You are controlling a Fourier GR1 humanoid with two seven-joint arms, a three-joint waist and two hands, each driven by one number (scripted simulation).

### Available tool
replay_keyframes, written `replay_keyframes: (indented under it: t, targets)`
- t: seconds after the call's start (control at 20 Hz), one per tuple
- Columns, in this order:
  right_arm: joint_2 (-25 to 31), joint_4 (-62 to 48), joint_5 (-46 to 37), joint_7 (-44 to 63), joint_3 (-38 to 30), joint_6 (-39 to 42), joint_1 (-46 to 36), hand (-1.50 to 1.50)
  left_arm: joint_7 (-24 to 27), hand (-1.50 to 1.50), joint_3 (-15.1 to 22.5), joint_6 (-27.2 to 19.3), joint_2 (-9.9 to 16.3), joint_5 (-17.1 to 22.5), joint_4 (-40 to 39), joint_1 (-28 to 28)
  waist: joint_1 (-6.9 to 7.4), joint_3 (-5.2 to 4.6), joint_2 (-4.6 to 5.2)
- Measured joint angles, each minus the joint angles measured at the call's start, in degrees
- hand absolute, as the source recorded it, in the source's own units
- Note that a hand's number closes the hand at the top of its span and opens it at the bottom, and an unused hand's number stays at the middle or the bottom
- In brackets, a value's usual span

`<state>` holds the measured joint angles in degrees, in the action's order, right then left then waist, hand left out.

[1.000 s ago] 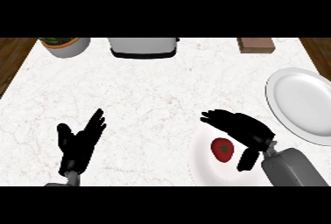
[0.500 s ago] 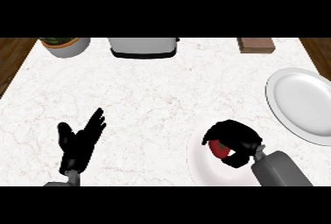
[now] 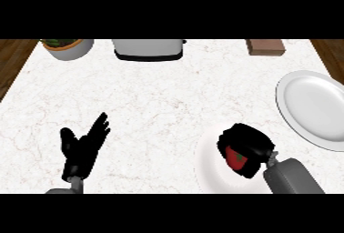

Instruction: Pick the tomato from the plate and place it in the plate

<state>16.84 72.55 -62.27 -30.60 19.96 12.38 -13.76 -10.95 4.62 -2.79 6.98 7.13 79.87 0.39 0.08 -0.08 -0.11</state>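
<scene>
Bright, even light; faint shadows; soft focus

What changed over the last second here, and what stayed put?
The right robot hand drew back from beyond the tomato, came down over it and curled its fingers round it on the near plate. The tomato has not left that plate. The left robot hand rests open as before; the far plate is unchanged.

Red tomato (image 3: 236, 156), white plates (image 3: 310, 109), black hands (image 3: 82, 148), white faintly veined marble counter (image 3: 168, 100)
</scene>
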Motion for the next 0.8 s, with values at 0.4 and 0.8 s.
replay_keyframes:
  t: [0.4, 0.8]
  targets:
    - [-12.01, 1.17, 1.29, 24.86, -13.34, -11.75, 0.56, 1.5, -0.27, 0.0, -0.52, -1.11, -0.37, -0.13, 0.41, 0.93, -2.08, 0.03, -0.34]
    - [-16.13, 8.34, -4.46, 55.85, -14.44, -32.66, -3.66, 1.5, -0.82, 0.0, -0.18, -0.56, -0.19, -0.14, 0.65, 0.59, -0.42, 0.01, -0.41]
